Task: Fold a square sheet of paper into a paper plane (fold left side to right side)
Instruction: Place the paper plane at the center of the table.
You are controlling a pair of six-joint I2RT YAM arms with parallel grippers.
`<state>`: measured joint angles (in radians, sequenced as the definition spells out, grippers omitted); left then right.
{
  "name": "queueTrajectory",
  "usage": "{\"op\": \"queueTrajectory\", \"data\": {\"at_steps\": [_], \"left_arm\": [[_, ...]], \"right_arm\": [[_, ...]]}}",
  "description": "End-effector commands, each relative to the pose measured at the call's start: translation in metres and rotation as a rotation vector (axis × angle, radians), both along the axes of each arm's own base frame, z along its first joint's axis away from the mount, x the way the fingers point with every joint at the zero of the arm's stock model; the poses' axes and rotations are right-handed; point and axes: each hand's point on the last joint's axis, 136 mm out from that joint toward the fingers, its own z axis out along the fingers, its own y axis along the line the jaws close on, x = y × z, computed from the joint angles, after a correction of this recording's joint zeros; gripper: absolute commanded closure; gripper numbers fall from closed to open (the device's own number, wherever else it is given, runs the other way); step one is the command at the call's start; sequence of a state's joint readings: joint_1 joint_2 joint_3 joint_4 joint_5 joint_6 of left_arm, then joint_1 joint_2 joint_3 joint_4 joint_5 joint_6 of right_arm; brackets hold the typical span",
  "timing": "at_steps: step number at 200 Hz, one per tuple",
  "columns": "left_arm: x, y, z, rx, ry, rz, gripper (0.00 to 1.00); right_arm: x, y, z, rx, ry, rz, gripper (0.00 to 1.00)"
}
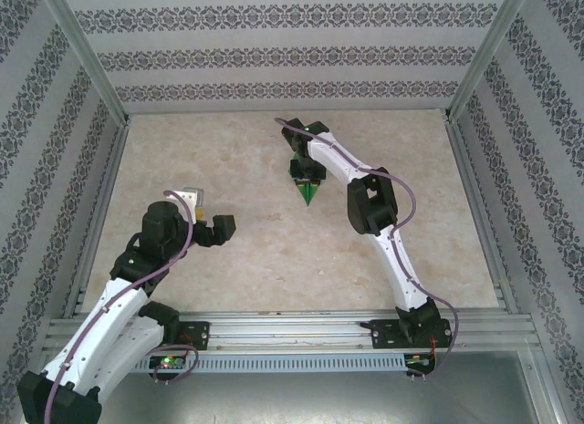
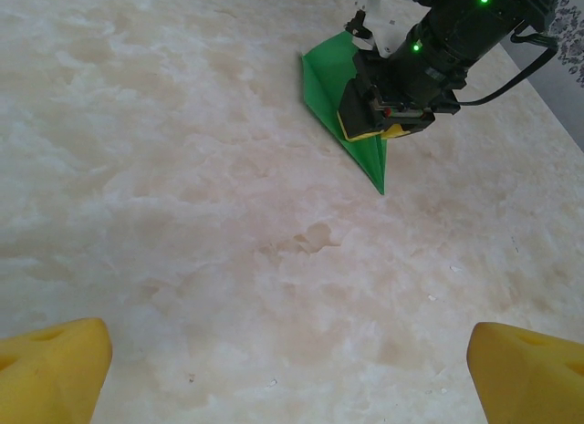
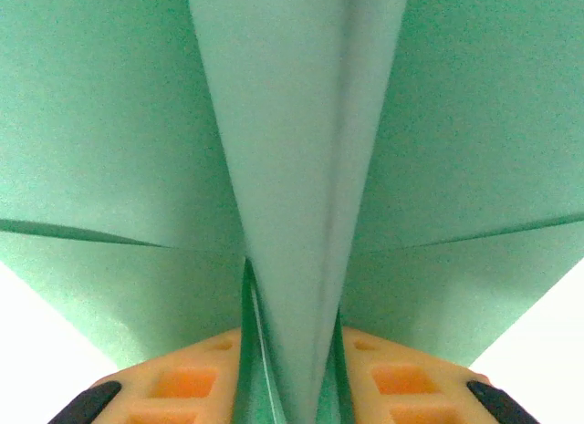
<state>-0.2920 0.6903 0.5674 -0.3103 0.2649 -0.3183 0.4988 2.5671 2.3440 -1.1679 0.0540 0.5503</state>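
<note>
The green square sheet of paper is folded into a narrow pointed paper plane (image 1: 308,192) lying on the marble table top, nose toward the arms. My right gripper (image 1: 307,175) is down on its middle. In the right wrist view the plane's centre fold (image 3: 292,169) stands between the orange fingers (image 3: 182,387), with the jaws a little apart and the fold spreading between them. The left wrist view has the plane (image 2: 324,73) under the right gripper (image 2: 374,128). My left gripper (image 1: 208,214) hovers open at the left, well short of the plane, its yellow fingertips (image 2: 50,369) wide apart over bare table.
Patterned walls and metal frame posts (image 1: 91,68) close in the table on the left, back and right. A metal rail (image 1: 301,328) runs along the near edge by the arm bases. Bare marble table top (image 1: 265,251) lies between the two arms.
</note>
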Motion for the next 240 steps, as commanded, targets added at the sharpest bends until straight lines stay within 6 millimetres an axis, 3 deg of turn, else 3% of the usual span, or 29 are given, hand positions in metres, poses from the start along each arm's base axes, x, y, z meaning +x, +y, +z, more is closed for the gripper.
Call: {"op": "queueTrajectory", "data": {"at_steps": [1,23,90,240], "left_arm": [[0.001,0.006,0.010,-0.003,0.001,0.031,0.00],[0.001,0.006,0.009,-0.003,0.004,0.030,0.00],[0.002,0.006,0.008,0.000,0.006,0.032,0.00],[0.003,0.005,0.008,-0.014,0.010,0.036,0.00]], "right_arm": [[-0.004,-0.005,-0.007,0.000,0.026,-0.011,0.69],[-0.004,-0.005,-0.003,0.006,0.018,-0.008,0.62],[-0.001,-0.005,0.020,0.017,-0.028,0.008,0.62],[-0.007,-0.005,0.040,0.031,-0.039,0.051,0.60]]}}
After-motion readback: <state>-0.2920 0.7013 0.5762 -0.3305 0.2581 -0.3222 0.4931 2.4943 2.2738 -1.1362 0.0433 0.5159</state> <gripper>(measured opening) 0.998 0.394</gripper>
